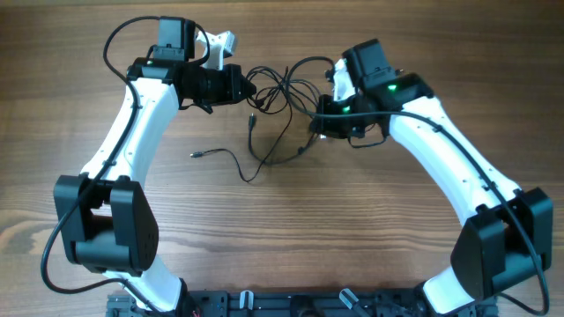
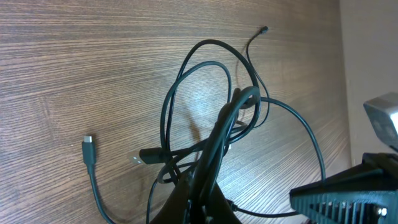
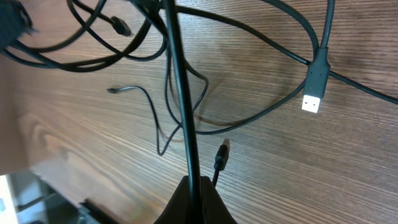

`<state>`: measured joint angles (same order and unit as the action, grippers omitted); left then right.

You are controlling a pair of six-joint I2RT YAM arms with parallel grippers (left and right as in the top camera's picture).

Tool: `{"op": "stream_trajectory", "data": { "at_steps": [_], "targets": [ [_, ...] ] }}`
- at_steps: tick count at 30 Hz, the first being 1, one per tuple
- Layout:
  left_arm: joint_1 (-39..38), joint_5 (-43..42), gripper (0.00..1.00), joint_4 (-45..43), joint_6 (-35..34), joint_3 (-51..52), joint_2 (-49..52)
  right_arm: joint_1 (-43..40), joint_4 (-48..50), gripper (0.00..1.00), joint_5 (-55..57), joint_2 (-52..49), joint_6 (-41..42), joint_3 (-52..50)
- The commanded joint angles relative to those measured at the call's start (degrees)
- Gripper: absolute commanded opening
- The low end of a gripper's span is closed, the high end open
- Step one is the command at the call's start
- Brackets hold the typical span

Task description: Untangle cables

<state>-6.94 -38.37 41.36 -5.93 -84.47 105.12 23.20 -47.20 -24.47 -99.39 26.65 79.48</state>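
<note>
The thin black flexible cables (image 1: 280, 88) hang as a loose knot above the brown wood-grain tabletop (image 1: 370, 229), on the side far from the bases of the two white arms (image 1: 132, 132).

The left gripper (image 2: 200, 198) is clenched on several strands together. They leave its tips as one tight bundle and then open into wide round loops. The right gripper (image 3: 191, 194) is clenched on one single strand. This strand runs straight away from it, as if under tension, and crosses over the other loops.

So the knot hangs between the two grippers, and its long axis goes from one gripper to the other. Both arms look about equally near to it. In my judgement, the coming move depends on this line: a pull apart along it would tighten or open the loops.

The cords have a smooth, matte, rubber-like skin. A flat plug with a white face (image 3: 314, 99) rests on the wood, and a small silver-tipped plug (image 2: 89, 144) lies apart from the loops. The tabletop is slightly glossy, with fine straight grain.
</note>
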Motion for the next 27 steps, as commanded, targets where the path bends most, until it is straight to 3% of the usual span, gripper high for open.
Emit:
{"op": "stream_trajectory", "data": {
  "at_steps": [1, 2, 3, 4, 5, 6, 11, 14, 16, 18, 23, 27],
  "targets": [
    [0.4, 0.5, 0.04, 0.0, -0.3, 0.2, 0.7, 2.8, 0.5, 0.05, 8.5, 1.8, -1.0, 0.7],
    [0.4, 0.5, 0.04, 0.0, -0.3, 0.2, 0.7, 3.1, 0.6, 0.12, 9.6, 1.8, -1.0, 0.7],
    [0.4, 0.5, 0.04, 0.0, -0.3, 0.2, 0.7, 3.1, 1.0, 0.43, 10.2, 1.8, -1.0, 0.7],
    [0.4, 0.5, 0.04, 0.0, -0.3, 0.2, 0.7, 3.1, 1.5, 0.65, 10.6, 1.8, -0.9, 0.7],
    [0.3, 0.4, 0.04, 0.0, -0.3, 0.2, 0.7, 3.1, 2.6, 0.81, 10.8, 1.7, -0.9, 0.7],
    [0.2, 0.3, 0.04, 0.0, -0.3, 0.2, 0.7, 3.1, 3.5, 0.84, 10.8, 1.7, -0.7, 0.7],
    [-1.1, 0.3, 0.04, 0.0, -0.3, 0.2, 0.7, 3.1, 6.4, 0.86, 10.8, 1.7, 5.1, 0.7],
    [-2.0, -0.7, 0.04, 0.0, 1.4, 0.2, 0.7, 3.1, 9.7, 0.66, 10.8, 1.7, 7.1, 0.7],
    [-2.3, -5.8, 0.04, 0.0, 5.4, 0.2, 0.7, 3.1, 11.0, 0.53, 10.8, 1.7, 10.2, 0.7],
    [-2.3, -10.8, 0.04, 0.2, 8.7, 0.2, 0.7, 3.1, 11.5, 0.46, 10.4, 1.7, 14.0, 0.7],
    [-2.3, -22.8, 0.04, 0.8, 16.3, 0.2, 0.7, 3.1, 12.4, 0.46, 9.4, 1.2, 18.5, 0.7],
    [-2.3, -25.7, 0.04, 0.9, 16.2, 0.2, 0.7, 3.1, 12.5, 0.49, 6.4, 0.2, 18.5, 0.7]
  ]
}}
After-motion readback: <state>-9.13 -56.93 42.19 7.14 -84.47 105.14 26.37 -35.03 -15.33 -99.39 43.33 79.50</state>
